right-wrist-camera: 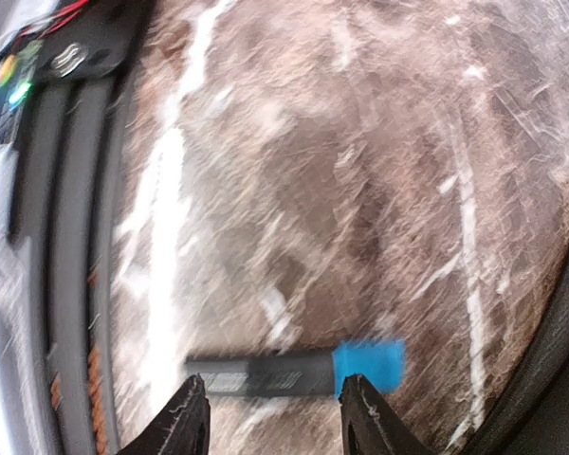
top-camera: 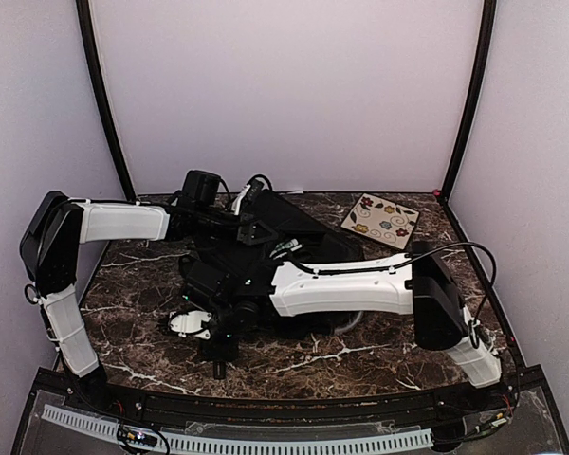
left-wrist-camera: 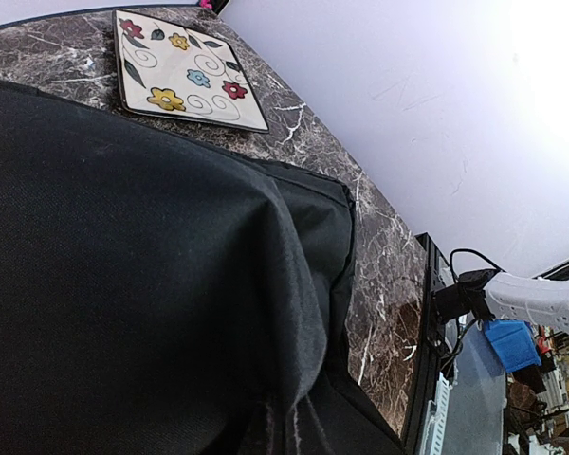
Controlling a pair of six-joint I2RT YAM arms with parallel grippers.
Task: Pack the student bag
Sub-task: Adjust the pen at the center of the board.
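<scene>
the student bag [top-camera: 266, 251] lies in the middle of the dark marbled worktop [top-camera: 379, 351] in the top view, a black soft heap with both arms over it. in the left wrist view its cloth fills the whole left and lower part of the frame.

my left tool [top-camera: 253, 230] sits above the bag's far edge, a little above the centre of the top view. its fingers only just show at the bottom of its own camera's frame, but the tool is closed, and the bag's fabric rises in a long fold that narrows toward the bottom edge of that view, so it looks pinched on the cloth.

my right tool [right-wrist-camera: 273, 422] hangs over bare worktop at the bag's near side, lower left of centre in the top view. its two fingertips [right-wrist-camera: 185, 422] stand apart at the bottom of the wrist frame, holding nothing. a black marker with a blue cap [right-wrist-camera: 294, 372] lies flat on the worktop just above them, sideways, cap to the right. that frame is blurred, so i cannot tell whether the tips touch it.

a flowered square tile [top-camera: 379, 220] lies flat on the worktop just beside the bag, upper right of centre in the top view.
</scene>
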